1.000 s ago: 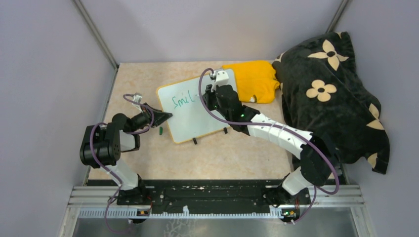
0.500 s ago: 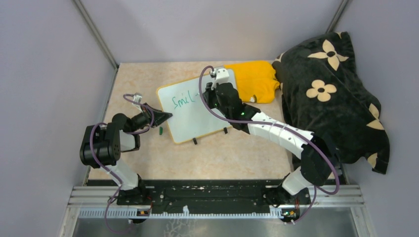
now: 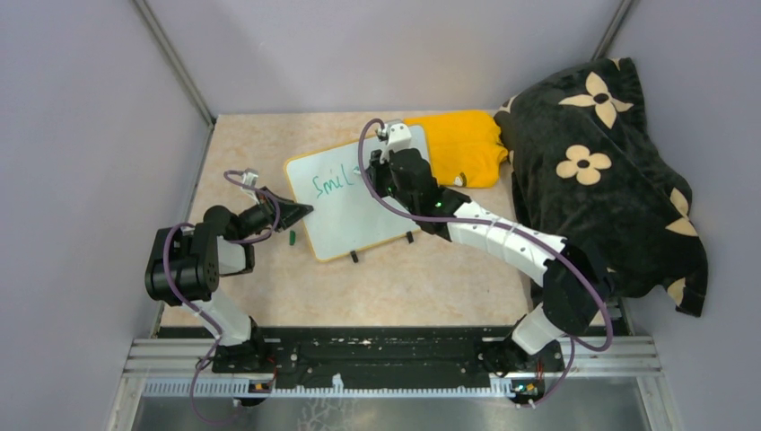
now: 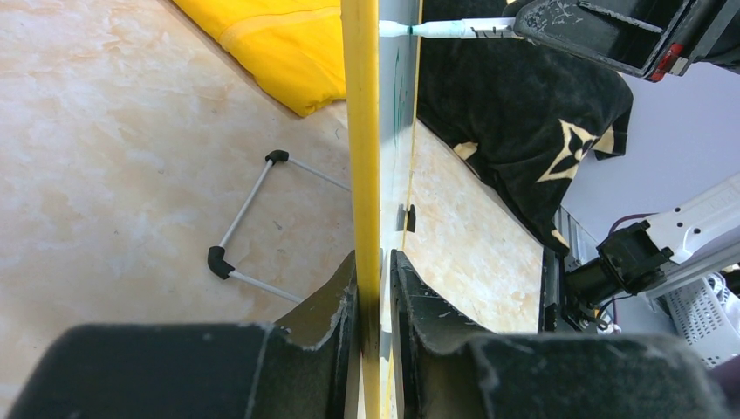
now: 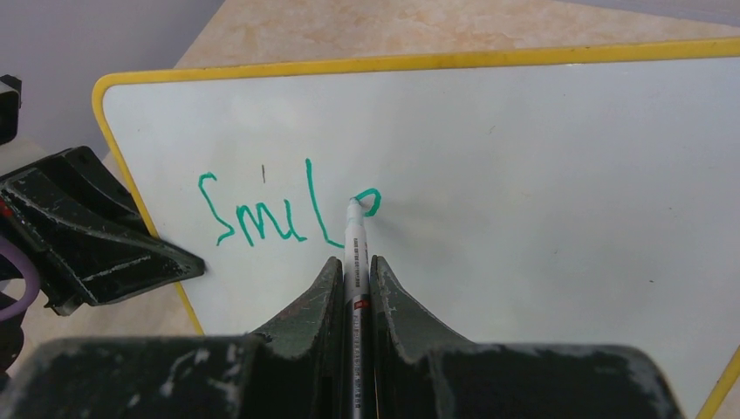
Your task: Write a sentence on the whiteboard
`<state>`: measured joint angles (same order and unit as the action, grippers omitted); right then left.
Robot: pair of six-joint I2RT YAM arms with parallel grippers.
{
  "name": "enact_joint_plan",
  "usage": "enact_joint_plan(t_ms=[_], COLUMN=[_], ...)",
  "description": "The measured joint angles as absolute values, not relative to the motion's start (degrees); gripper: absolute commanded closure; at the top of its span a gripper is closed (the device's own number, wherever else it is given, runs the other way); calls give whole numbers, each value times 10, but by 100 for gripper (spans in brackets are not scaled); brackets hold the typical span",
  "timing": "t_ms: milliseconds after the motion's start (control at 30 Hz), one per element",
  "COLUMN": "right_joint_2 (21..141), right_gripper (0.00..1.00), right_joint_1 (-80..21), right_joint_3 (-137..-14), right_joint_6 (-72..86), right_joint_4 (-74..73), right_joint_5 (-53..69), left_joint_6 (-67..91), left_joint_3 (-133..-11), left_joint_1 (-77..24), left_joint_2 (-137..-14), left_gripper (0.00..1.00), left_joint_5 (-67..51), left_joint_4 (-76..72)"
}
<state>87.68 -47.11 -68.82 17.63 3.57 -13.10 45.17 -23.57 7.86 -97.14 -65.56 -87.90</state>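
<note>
The whiteboard (image 3: 359, 224) is propped at a tilt on the table, white with a yellow rim (image 4: 362, 131). My left gripper (image 3: 301, 212) (image 4: 373, 255) is shut on its left edge, one finger on each face. My right gripper (image 3: 375, 175) (image 5: 355, 259) is shut on a white marker (image 5: 356, 244) whose green tip touches the board (image 5: 541, 218). The sentence (image 5: 262, 214) (image 3: 328, 182) reads "Smil" in green, with a small loop beginning at the marker's tip. In the left wrist view the marker (image 4: 454, 29) meets the board from the right.
A folded yellow cloth (image 3: 462, 144) (image 4: 270, 44) lies behind the board. A black flowered blanket (image 3: 601, 162) fills the right side. A small green cap (image 3: 292, 238) lies on the table by the board's near left corner. The board's wire stand (image 4: 253, 218) rests behind it.
My right gripper has shifted slightly up and left over the board with the marker, adding a loop after "Smil". The left arm and the board have not moved.
</note>
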Motion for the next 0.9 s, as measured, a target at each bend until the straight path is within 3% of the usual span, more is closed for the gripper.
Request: enact_joint_plan(t_ms=[900], right_joint_2=[868], right_gripper=[100], right_joint_1=[-471], right_joint_3=[-648], right_joint_6=[183], right_joint_4=[41], right_joint_5=[-124], left_joint_6=[451], left_joint_3=[-236], left_joint_1=[77], left_joint_2=[-971], left_gripper=[78], left_joint_5=[-656], left_joint_4=[-875])
